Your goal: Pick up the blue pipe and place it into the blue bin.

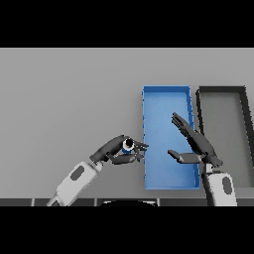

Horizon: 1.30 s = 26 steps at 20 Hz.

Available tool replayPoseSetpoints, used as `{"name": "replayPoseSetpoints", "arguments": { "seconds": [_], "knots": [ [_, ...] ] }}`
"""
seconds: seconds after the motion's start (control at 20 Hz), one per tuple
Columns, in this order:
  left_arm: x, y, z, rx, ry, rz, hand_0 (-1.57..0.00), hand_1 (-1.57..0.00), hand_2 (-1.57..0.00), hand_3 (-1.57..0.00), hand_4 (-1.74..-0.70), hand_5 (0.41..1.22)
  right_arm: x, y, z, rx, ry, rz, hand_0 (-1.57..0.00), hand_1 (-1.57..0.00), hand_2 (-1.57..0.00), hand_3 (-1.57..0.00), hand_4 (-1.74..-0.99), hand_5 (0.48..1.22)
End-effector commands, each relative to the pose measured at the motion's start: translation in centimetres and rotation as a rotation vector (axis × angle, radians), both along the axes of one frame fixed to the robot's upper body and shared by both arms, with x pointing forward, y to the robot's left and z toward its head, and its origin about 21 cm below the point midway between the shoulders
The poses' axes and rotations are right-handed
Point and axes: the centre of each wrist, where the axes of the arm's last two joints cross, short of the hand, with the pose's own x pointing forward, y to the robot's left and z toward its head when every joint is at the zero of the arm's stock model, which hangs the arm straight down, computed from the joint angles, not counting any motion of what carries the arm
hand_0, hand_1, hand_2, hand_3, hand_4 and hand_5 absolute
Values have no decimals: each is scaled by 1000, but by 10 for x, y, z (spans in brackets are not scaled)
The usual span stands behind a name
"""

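Observation:
The blue pipe (128,145) shows end-on as a small blue piece with a white and dark opening, held in my left hand (115,149). That hand's fingers and thumb are curled round it, just left of the blue bin (149,99). The fingertips reach the bin's left wall. My right hand (194,141) hangs over the bin's right side, fingers straight and thumb spread, holding nothing.
A dark grey bin (243,114) stands right of the blue bin, side by side with it. The grey table (69,99) stretches to the left and far side.

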Motion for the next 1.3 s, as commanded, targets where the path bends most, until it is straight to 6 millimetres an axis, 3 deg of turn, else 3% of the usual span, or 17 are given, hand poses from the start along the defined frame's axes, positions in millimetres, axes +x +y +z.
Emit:
{"name": "replayPoseSetpoints", "arguments": {
  "seconds": [0.0,0.3,0.5,0.6,0.7,0.9,1.0,1.1,1.15,1.2,1.25],
  "knots": [
    [0,-2,-1,5,-1,-5,-1571,-1571,-1571,-1444,-1731,1221,5,2,16,-8,3,64,1,1,1,1,-1313,517],
    [1,-4,2,25,-17,-4,-1571,-1571,-1571,-1441,-1730,1221,13,37,72,-95,-69,363,1,1,1,1,-1338,495],
    [1,-4,-1,20,-9,-5,-1571,-1571,-1571,-1439,-1730,1221,19,65,91,-154,-113,455,1,1,1,1,-1324,488],
    [-1,-5,0,6,-29,-20,-1571,-1571,-1571,-1444,-1728,1221,23,75,93,-182,-123,515,1,1,1,1,-1307,497],
    [-2,-3,-3,-3,-30,-32,-1571,-1571,-1571,-1490,-1627,1221,26,91,96,-210,-140,554,1,1,1,1,-1270,510],
    [5,-2,-2,8,-25,-42,-1571,-1571,-1571,-1538,-1524,1221,36,119,97,-248,-130,596,1,1,1,1,-1232,517],
    [6,1,-1,19,-36,-39,-1571,-1571,-1571,-1550,-1499,1221,39,126,98,-251,-126,614,1,1,1,1,-1208,506],
    [2,-8,-3,24,-26,-43,-1571,-1571,-1571,-1557,-1473,1221,42,139,97,-264,-103,639,1,1,-9,1,-1210,498],
    [4,-4,-5,25,-22,-37,-1571,-1571,-1571,-1560,-1525,1221,44,147,98,-280,-92,652,-17,-34,-54,-26,-1236,493],
    [6,-3,-3,17,-35,-36,-1571,-1571,-1571,-1284,-1568,1221,46,151,99,-282,-98,663,-107,-140,-160,-116,-1291,483],
    [6,-2,-1,71,-47,-16,-1571,-1571,-1571,-1190,-1603,1221,47,153,100,-289,-104,680,-264,-299,-308,-252,-1348,477]
  ]
}}
